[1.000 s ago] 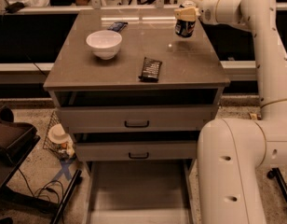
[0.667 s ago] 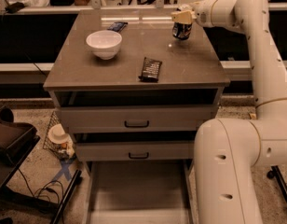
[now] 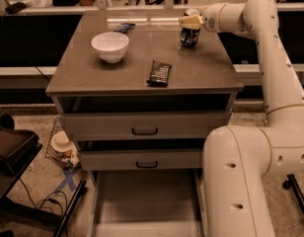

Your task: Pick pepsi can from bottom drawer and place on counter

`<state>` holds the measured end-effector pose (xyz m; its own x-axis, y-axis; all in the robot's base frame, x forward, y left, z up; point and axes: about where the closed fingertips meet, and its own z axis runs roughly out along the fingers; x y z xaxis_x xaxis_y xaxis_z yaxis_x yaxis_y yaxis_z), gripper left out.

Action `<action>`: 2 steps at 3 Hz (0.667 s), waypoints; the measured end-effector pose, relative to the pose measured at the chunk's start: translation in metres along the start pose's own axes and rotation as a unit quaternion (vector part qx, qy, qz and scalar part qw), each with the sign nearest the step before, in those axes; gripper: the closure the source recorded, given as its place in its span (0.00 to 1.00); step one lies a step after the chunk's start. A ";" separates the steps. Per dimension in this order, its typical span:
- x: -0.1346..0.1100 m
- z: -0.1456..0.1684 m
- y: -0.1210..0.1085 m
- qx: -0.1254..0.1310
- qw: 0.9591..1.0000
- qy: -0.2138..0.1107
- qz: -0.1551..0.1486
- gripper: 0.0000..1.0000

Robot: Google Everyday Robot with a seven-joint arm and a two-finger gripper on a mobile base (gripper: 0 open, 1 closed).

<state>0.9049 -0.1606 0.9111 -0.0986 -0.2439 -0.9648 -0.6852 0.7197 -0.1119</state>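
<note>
The pepsi can (image 3: 190, 35), dark blue with a silver top, is upright at the far right of the counter (image 3: 201, 70), at or just above its surface. My gripper (image 3: 190, 21) reaches in from the right and is opening around the can's upper part; one tan finger (image 3: 191, 21) crosses its front. The bottom drawer (image 3: 147, 201) is pulled out below, and its flat grey floor shows nothing on it.
A white bowl (image 3: 110, 46) and a flat black snack packet (image 3: 159, 73) lie on the counter, with a small dark item (image 3: 123, 27) at the back. The two upper drawers (image 3: 144, 127) have black handles. My arm's bulky links (image 3: 241, 181) stand right of the cabinet. Clutter (image 3: 62, 147) lies on the floor at the left.
My gripper has moved the can a little left and downward toward the counter's surface. Nothing else has moved.
</note>
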 end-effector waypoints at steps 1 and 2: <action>0.001 0.003 0.002 -0.002 1.000 0.001 0.001 0.51; 0.003 0.007 0.004 -0.005 1.000 0.002 0.001 0.28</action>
<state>0.9070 -0.1538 0.9063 -0.1028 -0.2443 -0.9642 -0.6915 0.7144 -0.1073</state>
